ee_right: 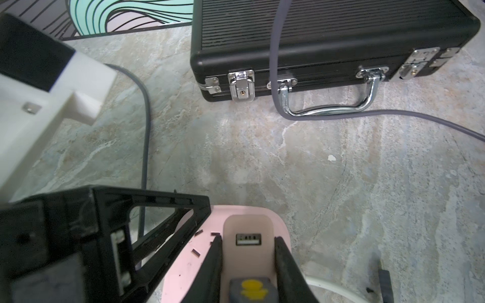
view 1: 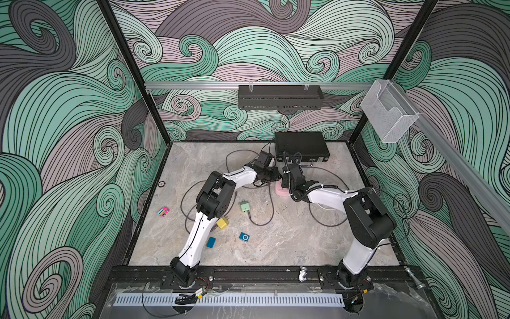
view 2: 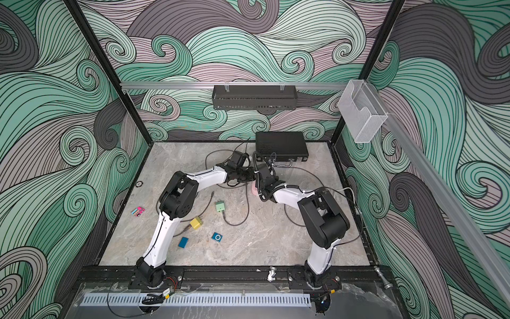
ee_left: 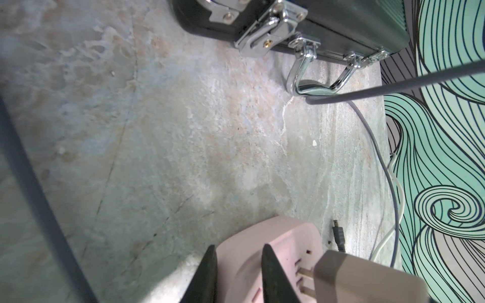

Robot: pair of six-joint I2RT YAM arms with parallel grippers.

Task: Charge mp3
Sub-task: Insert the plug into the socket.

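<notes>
My right gripper (ee_right: 248, 239) pinches the charger (ee_right: 248, 223) at the strip (ee_left: 288, 236). My left gripper (ee_left: 238, 248) is closing its fingers around the strip's end. The prongs (ee_left: 304, 278) show bare metal, so I judge the charger half seated. I'd press straight along the prongs, bracing with the left so the strip can't slide. The mp3 (view 1: 244, 237) lies toward the table (view 1: 276, 248) front, well apart, with no cable in it.

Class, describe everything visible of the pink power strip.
The pink power strip is pale, smooth, plastic-looking, with rounded corners and dark slots on top. It lies flat on the table in front of the black case. The left claw sits over one edge. The beige charger, held by the right claw, has its prongs at the slots, not fully seated.
</notes>
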